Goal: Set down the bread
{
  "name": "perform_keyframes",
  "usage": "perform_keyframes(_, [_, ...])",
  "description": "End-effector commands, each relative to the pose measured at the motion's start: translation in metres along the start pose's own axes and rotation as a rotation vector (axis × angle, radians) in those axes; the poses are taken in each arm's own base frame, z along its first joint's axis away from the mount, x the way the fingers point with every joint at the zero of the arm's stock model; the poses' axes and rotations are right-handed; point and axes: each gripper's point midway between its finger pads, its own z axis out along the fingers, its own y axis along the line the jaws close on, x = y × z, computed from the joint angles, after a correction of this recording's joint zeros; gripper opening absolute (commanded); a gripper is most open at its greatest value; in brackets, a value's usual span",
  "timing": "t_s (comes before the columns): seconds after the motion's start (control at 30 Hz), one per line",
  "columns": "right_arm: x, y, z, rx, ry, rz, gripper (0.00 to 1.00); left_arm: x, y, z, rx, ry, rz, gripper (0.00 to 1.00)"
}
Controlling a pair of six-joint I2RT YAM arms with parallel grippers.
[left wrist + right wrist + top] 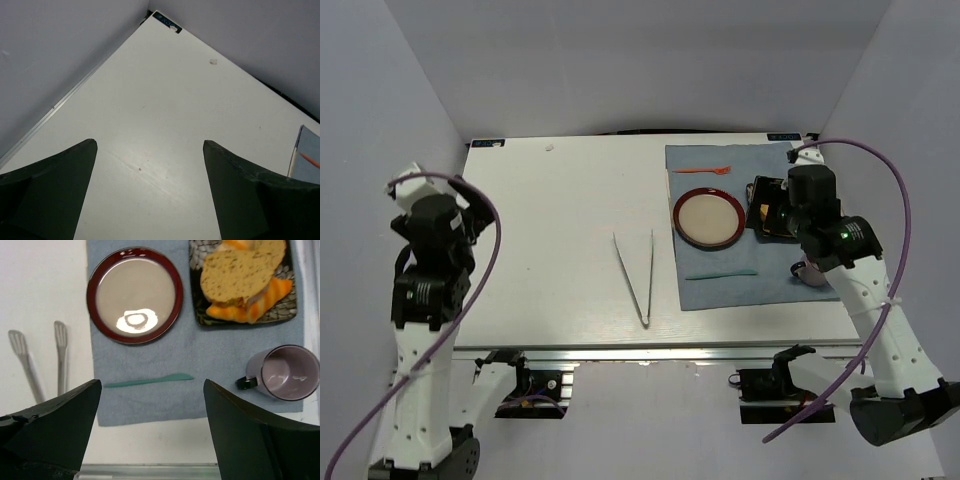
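The bread [239,273], a tan speckled slice, lies on top of orange pastry pieces [267,299] in a black patterned tray [290,310] at the top right of the right wrist view. The red plate [134,294] with a pale centre sits empty to the left of the tray on the blue cloth [200,355]. My right gripper [151,385] is open and empty, high above the cloth. In the top view it [782,215] hangs over the tray [760,190] and hides most of the bread. My left gripper [149,142] is open and empty over the bare table at the far left [465,212].
A pale purple mug [289,372] stands right of a teal knife [147,381] on the cloth. Metal tongs [635,272] lie at the table's middle. A red fork [701,171] lies behind the red plate [708,218]. Grey walls close in on three sides.
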Motion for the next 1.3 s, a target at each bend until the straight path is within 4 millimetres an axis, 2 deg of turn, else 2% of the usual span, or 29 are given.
perform_keyframes(0.0, [-0.016, 0.021, -0.027, -0.122, -0.045, 0.041, 0.89, 0.010, 0.027, -0.036, -0.003, 0.005, -0.012, 0.98])
perform_keyframes(0.03, [-0.014, 0.045, -0.038, -0.273, -0.037, 0.030, 0.89, 0.010, 0.032, -0.043, 0.001, -0.008, -0.018, 0.98])
perform_keyframes(0.1, [-0.028, 0.088, -0.059, -0.532, -0.125, -0.016, 0.89, 0.015, 0.034, -0.046, 0.006, 0.009, 0.002, 0.98])
perform_keyframes(0.13, [-0.011, 0.095, -0.055, -0.563, -0.095, 0.011, 0.89, 0.016, 0.035, -0.048, 0.010, 0.016, 0.010, 0.98])
perform_keyframes(0.17, [-0.009, 0.101, -0.052, -0.565, -0.077, 0.054, 0.89, 0.015, 0.035, -0.050, 0.010, 0.027, 0.027, 0.98])
perform_keyframes(0.2, [0.002, 0.115, -0.052, -0.590, -0.041, 0.030, 0.89, 0.014, 0.034, -0.051, 0.014, 0.033, 0.037, 0.98])
perform_keyframes(0.23, [0.005, 0.114, -0.043, -0.540, -0.035, 0.025, 0.89, 0.013, 0.035, -0.052, 0.011, 0.036, 0.050, 0.98])
perform_keyframes(0.27, [0.017, 0.135, -0.041, -0.565, -0.001, -0.003, 0.89, 0.011, 0.037, -0.055, 0.009, 0.035, 0.068, 0.98])
perform_keyframes(0.3, [0.022, 0.142, -0.038, -0.553, 0.009, -0.016, 0.90, 0.010, 0.039, -0.056, 0.004, 0.031, 0.075, 0.98])
perform_keyframes(0.33, [0.027, 0.147, -0.023, -0.495, 0.026, -0.033, 0.90, 0.008, 0.041, -0.057, -0.003, 0.021, 0.081, 0.98])
perform_keyframes(0.37, [0.034, 0.168, -0.031, -0.533, 0.047, -0.076, 0.89, 0.007, 0.044, -0.059, -0.003, 0.009, 0.090, 0.98])
perform_keyframes(0.4, [0.041, 0.176, -0.029, -0.525, 0.085, -0.095, 0.89, 0.005, 0.045, -0.060, -0.006, 0.000, 0.090, 0.98])
perform_keyframes(0.43, [0.053, 0.184, -0.010, -0.452, 0.135, -0.125, 0.89, 0.003, 0.047, -0.062, -0.011, -0.008, 0.093, 0.98])
perform_keyframes(0.47, [0.059, 0.198, -0.021, -0.443, 0.158, -0.167, 0.89, 0.002, 0.048, -0.063, -0.014, -0.013, 0.093, 0.98])
perform_keyframes(0.5, [0.059, 0.199, -0.016, -0.375, 0.139, -0.184, 0.89, 0.001, 0.050, -0.064, -0.018, -0.019, 0.093, 0.98])
perform_keyframes(0.53, [0.068, 0.210, -0.017, -0.348, 0.162, -0.228, 0.89, 0.002, 0.054, -0.065, -0.035, -0.017, 0.096, 0.98])
perform_keyframes(0.67, [0.083, 0.220, -0.013, -0.338, 0.210, -0.215, 0.89, 0.012, 0.058, -0.065, -0.047, 0.023, 0.118, 0.98])
perform_keyframes(0.7, [0.095, 0.218, -0.010, -0.343, 0.233, -0.220, 0.89, 0.015, 0.058, -0.065, -0.045, 0.033, 0.122, 0.98])
perform_keyframes(0.77, [0.100, 0.218, -0.011, -0.368, 0.226, -0.196, 0.89, 0.021, 0.057, -0.066, -0.034, 0.055, 0.126, 0.98])
perform_keyframes(0.8, [0.116, 0.212, -0.006, -0.355, 0.256, -0.205, 0.89, 0.024, 0.054, -0.067, -0.011, 0.066, 0.123, 0.98])
perform_keyframes(0.87, [0.125, 0.215, -0.005, -0.369, 0.262, -0.182, 0.89, 0.029, 0.053, -0.069, 0.012, 0.068, 0.112, 0.98])
perform_keyframes(0.97, [0.145, 0.219, 0.005, -0.341, 0.287, -0.207, 0.89, 0.034, 0.051, -0.069, 0.035, 0.068, 0.096, 0.98])
perform_keyframes(1.0, [0.155, 0.220, 0.015, -0.304, 0.309, -0.224, 0.89, 0.035, 0.049, -0.070, 0.045, 0.072, 0.096, 0.98])
perform_keyframes(1.27, [0.182, 0.234, 0.054, -0.115, 0.373, -0.150, 0.89, 0.039, 0.041, -0.066, 0.072, 0.117, 0.135, 0.98])
